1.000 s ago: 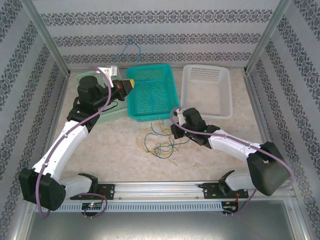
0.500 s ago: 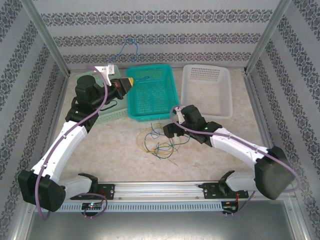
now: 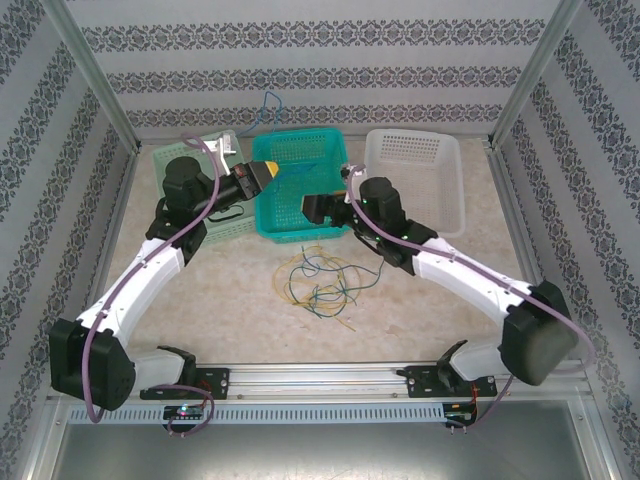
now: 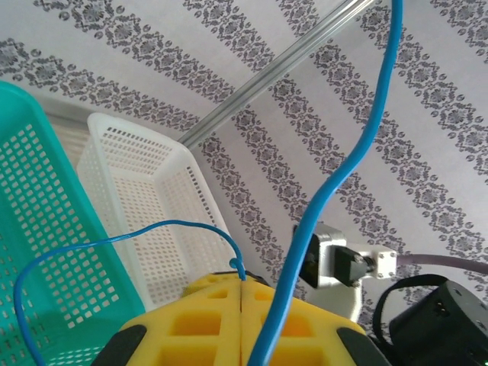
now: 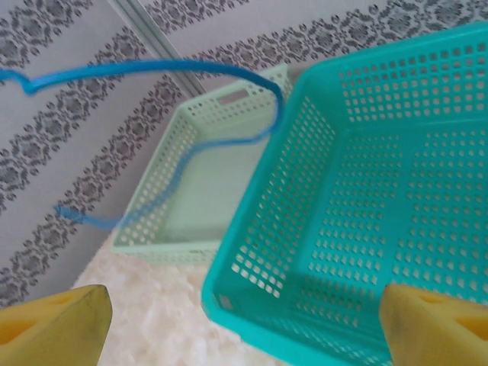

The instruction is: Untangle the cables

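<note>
A loose tangle of yellow, blue and dark green cables (image 3: pixel 316 280) lies on the table in front of the baskets. My left gripper (image 3: pixel 271 172) hovers over the teal basket's far left corner, its yellow fingers (image 4: pixel 191 320) shut on one blue cable (image 4: pixel 345 171). That cable is pinched at the tips of the left gripper (image 4: pixel 241 284) and curls up against the back wall as a thin blue strand (image 3: pixel 267 101). My right gripper (image 3: pixel 306 207) hangs open over the teal basket, with nothing between its wide-set fingertips (image 5: pixel 57 324). The blue cable (image 5: pixel 152 70) crosses its view.
The teal basket (image 3: pixel 262 222) stands at the back centre, a white basket (image 3: pixel 412 185) to its right and a light green basket (image 3: pixel 222 228) to its left, partly under my left arm. Patterned walls and metal posts close in the table.
My right gripper has opened, lifted away from the tangle and swung up and left over the teal basket. The left gripper has shifted slightly right, still holding the blue cable.
</note>
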Controlling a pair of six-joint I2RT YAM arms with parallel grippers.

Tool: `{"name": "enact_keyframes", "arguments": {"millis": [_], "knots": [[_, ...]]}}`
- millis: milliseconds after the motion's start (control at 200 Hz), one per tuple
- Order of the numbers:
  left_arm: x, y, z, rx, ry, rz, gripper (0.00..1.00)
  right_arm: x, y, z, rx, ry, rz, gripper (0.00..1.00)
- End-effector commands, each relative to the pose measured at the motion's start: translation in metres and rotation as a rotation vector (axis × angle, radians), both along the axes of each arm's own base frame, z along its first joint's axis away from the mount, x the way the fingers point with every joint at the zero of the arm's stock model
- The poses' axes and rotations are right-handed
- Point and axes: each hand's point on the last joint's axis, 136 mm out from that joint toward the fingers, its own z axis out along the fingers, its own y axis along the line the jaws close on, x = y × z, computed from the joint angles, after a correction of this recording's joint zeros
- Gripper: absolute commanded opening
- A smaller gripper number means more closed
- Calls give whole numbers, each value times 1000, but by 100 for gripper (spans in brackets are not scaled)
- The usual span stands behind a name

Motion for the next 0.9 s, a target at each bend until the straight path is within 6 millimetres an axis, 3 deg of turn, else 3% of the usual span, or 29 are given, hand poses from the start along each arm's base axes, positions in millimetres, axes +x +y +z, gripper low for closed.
{"name": "enact_keyframes", "arguments": {"millis": [0,140,430,610,669,809,894], "knots": [[-12,-7,31,-61,-88,-53,3,16,13,31,106,-82,-27,91],[-15,-8,35,-78,-93,-61,3,29,22,31,90,-121,-30,90],[-20,-11,32,-72,-66,-92,4,50,11,39,103,-189,-116,91],[-19,-12,30,-87,-63,-100,4,59,23,41,146,-174,-71,85],[-19,-13,33,-92,-68,-106,4,63,27,36,137,-169,-60,75],[-19,-11,37,-76,-83,-99,4,60,40,19,3,-181,-4,32],[-18,-7,44,-44,-104,-86,4,52,39,3,-129,-180,8,20]]}}
